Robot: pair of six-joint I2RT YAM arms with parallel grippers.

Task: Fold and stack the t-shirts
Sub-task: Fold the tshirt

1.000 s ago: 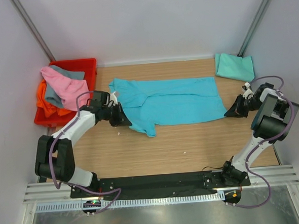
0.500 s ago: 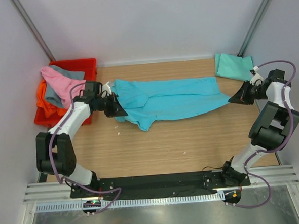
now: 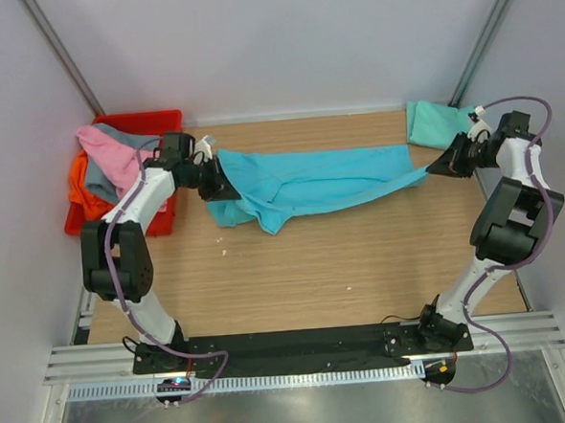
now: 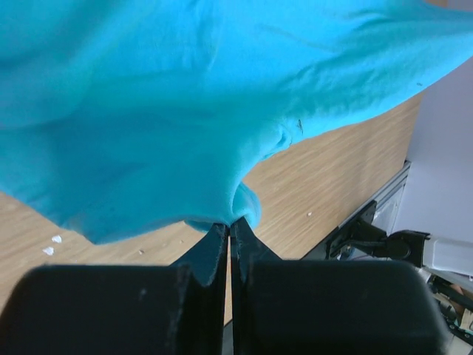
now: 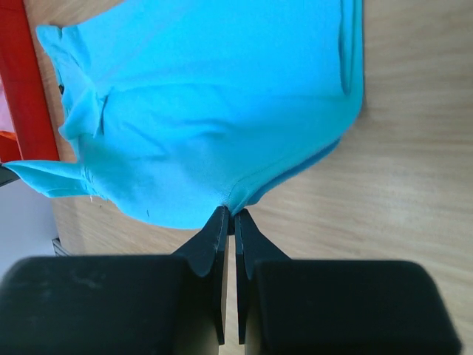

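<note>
- Across the far half of the table [image 3: 316, 286]: turquoise t-shirt [image 3: 319, 182] drawn out between both arms. Its left end is beside the red crate [image 3: 167, 120], its right end near the mint-teal t-shirt [image 3: 437, 123] in the far right corner.
- Holds: left gripper [image 3: 216, 184] clenched on a bunch of cloth at the shirt's left end. The right gripper [image 3: 441, 163] is pinched on the right hem corner. Both wrist views show jaws closed on fabric.
- Handling, judged: light, limp, no stiffness. It sags between the two holds, and one sleeve droops on the near side. Hems and corners are the places to take it; so thin a pinch could slip under more pull.
- Far left: pink t-shirt [image 3: 117, 164], grey t-shirt [image 3: 139, 141] and orange t-shirt [image 3: 88, 199] heaped in and over the crate.
- Room: bare wood shows on the near half. The crate and the mint-teal shirt crowd the far corners, so laying down toward the near side looks safest.
</note>
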